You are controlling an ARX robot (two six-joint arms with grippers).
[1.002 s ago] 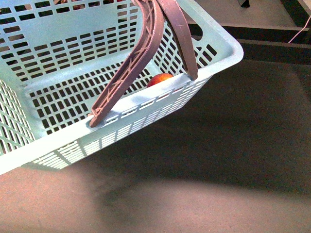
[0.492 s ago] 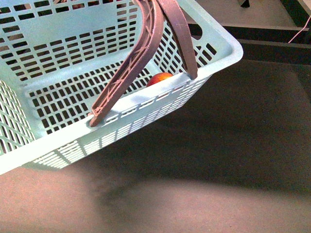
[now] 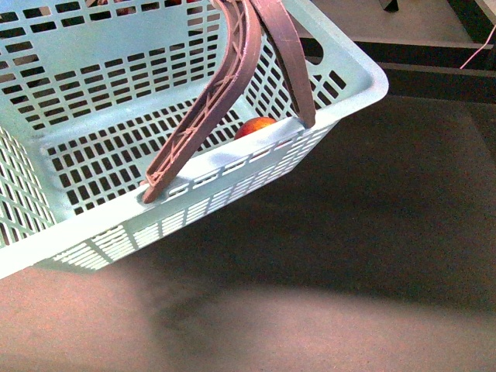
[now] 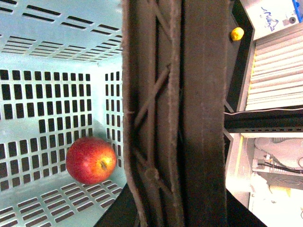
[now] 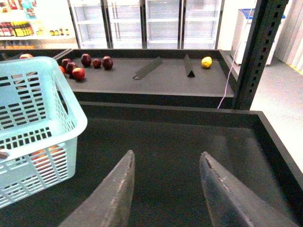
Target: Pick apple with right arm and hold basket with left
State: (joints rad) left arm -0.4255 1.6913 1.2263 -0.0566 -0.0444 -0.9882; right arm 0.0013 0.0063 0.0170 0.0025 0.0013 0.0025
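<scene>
Open pincer over a dark table

The pincer [image 5: 166, 159] hangs with its two grey fingers [image 5: 116, 189] spread wide, nothing between them, above the bare dark table [image 5: 175, 135]. Off to one side stands the basket [image 5: 33, 118], and the apple [image 5: 46, 156] shows dimly through its slotted wall. On the far table [image 5: 165, 85] lie dark red fruits [image 5: 85, 59], two dividers [image 5: 147, 68] and a yellow fruit [image 5: 206, 62]. Beyond them stand glass-door fridges [image 5: 147, 23]

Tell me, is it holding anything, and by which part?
The right end effector is open and empty. The left end effector seemingly holds the basket by its handles, but its grip is hidden.
</scene>
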